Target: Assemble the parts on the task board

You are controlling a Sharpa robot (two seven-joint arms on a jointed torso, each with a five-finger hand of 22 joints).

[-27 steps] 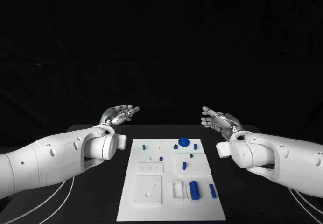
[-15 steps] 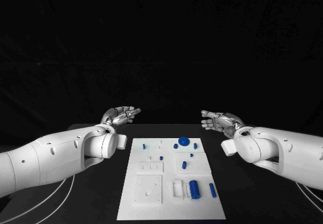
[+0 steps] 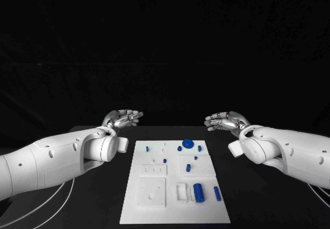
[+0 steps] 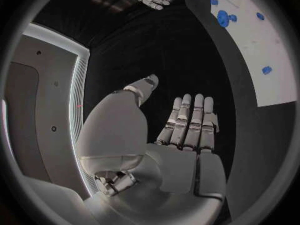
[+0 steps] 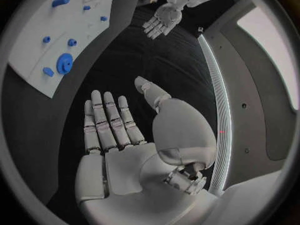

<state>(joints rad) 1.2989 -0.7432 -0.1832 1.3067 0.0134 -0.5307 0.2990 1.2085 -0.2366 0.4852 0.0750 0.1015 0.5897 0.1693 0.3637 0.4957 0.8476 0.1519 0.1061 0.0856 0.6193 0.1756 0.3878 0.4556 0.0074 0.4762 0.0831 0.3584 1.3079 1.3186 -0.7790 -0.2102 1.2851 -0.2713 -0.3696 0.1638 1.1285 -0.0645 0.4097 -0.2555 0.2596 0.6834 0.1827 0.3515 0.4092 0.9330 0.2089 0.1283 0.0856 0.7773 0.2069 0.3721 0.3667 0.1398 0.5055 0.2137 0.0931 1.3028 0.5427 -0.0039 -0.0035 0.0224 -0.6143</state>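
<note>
My left hand point(image 3: 122, 117) hangs above the counter point(image 3: 103, 191) at about 11 o'clock from the task board point(image 3: 155, 210), holding nothing, its fingers point(image 4: 187, 120) straight and side by side. The task board lies in the middle, with blue parts point(image 3: 198, 193) on it. My right hand point(image 3: 225, 121) hangs at about 1 o'clock, also holding nothing, fingers point(image 5: 106, 117) extended.

Task board point(image 3: 155, 210): near edge sits right at the head view's bottom, can't tell if it's cut. In the left wrist view board point(image 4: 262, 50) is clipped by the circle's right rim; right wrist view clips it upper left. Small blue parts point(image 3: 188, 168) too tiny to tell shape.
</note>
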